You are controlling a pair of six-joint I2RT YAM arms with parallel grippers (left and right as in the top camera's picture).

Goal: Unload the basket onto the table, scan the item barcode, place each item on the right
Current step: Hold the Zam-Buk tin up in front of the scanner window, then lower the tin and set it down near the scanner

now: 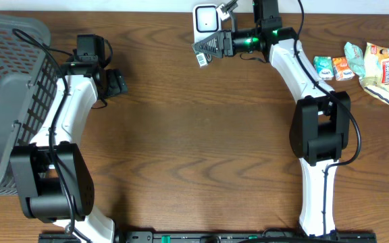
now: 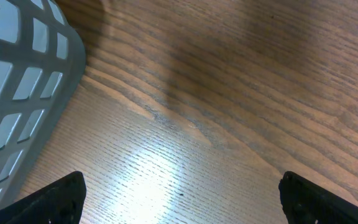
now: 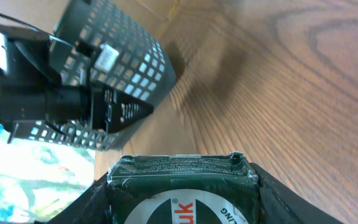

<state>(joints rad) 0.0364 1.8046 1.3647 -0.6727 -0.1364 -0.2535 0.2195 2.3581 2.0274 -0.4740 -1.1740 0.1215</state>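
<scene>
Beside white scanner: right tool gripping green packet; snacks far right.

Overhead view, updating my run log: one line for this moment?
right gripper: shut on green packet | packet: beside scanner | left gripper: open, empty

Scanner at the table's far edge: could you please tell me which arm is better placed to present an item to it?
Right. The right fingers hold a dark green packet beside the white scanner, while the left fingers stand open and empty by the grey basket.
</scene>
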